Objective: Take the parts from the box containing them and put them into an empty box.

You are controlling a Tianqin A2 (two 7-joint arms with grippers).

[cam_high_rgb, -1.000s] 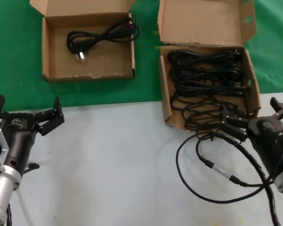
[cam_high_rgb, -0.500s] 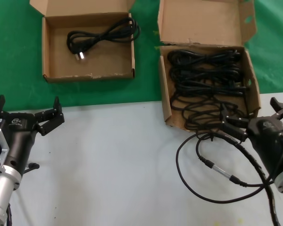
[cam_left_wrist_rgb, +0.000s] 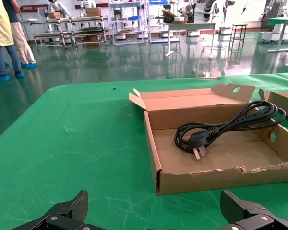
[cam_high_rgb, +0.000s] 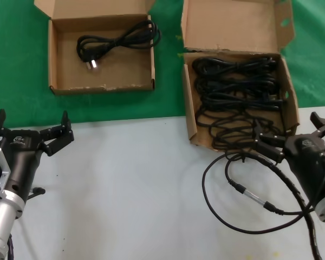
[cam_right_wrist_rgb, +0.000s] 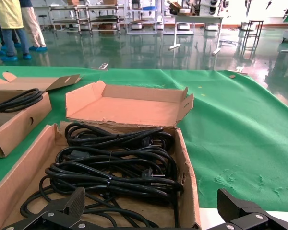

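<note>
The bigger cardboard box with the tall notched flap stands at the back right and holds several bundled black power cords. The cords also show in the right wrist view. The smaller squarish box at the back left holds one coiled cord with silver prongs, which also shows in the left wrist view. My right gripper is open and empty at the bigger box's front edge. My left gripper is open and empty, well short of the smaller box.
A thicker black robot cable with a silver connector loops on the white table in front of the bigger box. The smaller box stands on green cloth beyond the white table; the bigger one stands partly on the cloth and partly on the white table. People and racks are far behind.
</note>
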